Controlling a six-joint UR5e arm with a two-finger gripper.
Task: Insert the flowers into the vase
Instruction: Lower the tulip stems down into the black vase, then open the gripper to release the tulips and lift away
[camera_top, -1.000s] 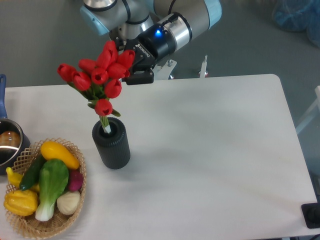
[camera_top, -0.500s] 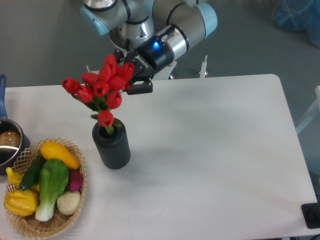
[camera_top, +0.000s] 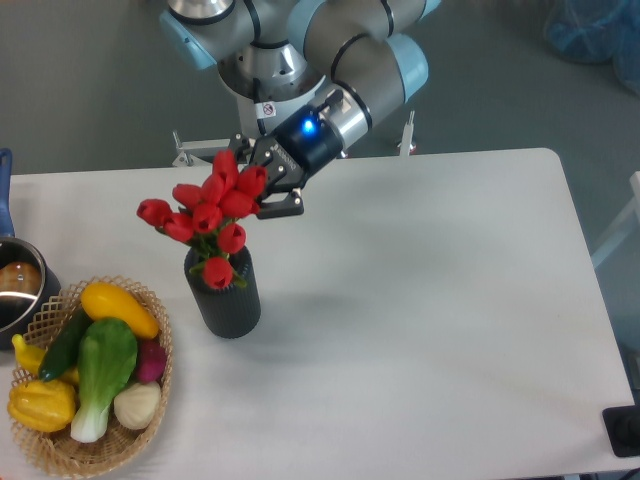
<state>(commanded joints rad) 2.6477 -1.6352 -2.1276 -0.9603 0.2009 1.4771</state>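
The flowers (camera_top: 207, 214), a bunch of red tulips with green leaves, stand with their stems down inside the mouth of the vase (camera_top: 224, 297). The stems are hidden in it and the lowest bud sits at the rim. The vase is a dark ribbed cylinder, upright on the white table (camera_top: 420, 300), left of centre. My gripper (camera_top: 272, 196) is at the upper right of the bunch, right against the top buds, shut on the flowers. The buds hide part of its fingers.
A wicker basket (camera_top: 150, 400) of vegetables stands at the front left, close to the vase. A metal pot (camera_top: 15, 290) sits at the left edge. A small black object (camera_top: 625, 430) is at the front right corner.
My gripper has moved down and slightly right with the flowers. The bunch has sunk into the vase, so the pale stems no longer show and the lowest bud now rests at the rim.
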